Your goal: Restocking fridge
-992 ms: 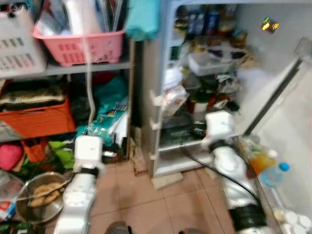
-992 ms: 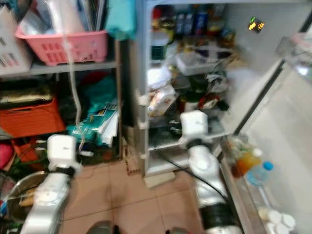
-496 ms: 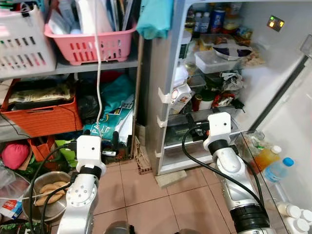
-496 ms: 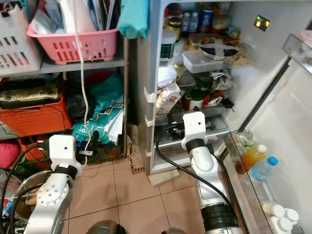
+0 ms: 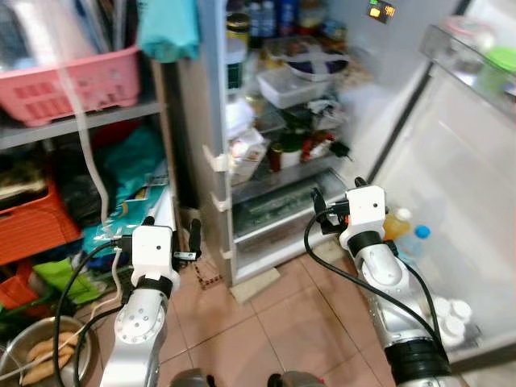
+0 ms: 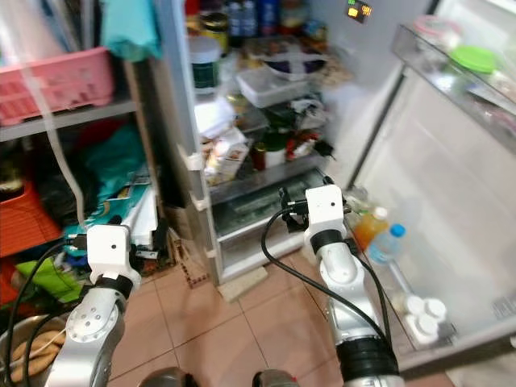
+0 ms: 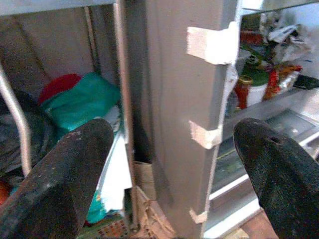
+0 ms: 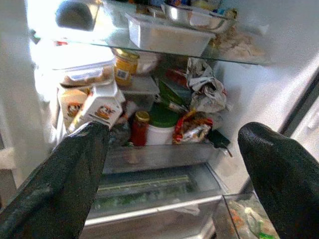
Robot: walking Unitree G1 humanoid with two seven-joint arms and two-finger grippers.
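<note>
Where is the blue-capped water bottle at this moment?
The blue-capped water bottle stands in the open fridge door's lower rack, right of the orange juice bottle.

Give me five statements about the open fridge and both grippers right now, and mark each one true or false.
1. The fridge door stands open. True.
2. The right gripper is shut on a bottle. False: its fingers are apart and hold nothing.
3. A blue-capped bottle stands in the door's shelf. True.
4. The left gripper is inside the fridge. False: it is outside, facing the fridge's side wall.
5. The pink basket sits on the floor. False: it sits on a shelf beside the fridge.
</note>
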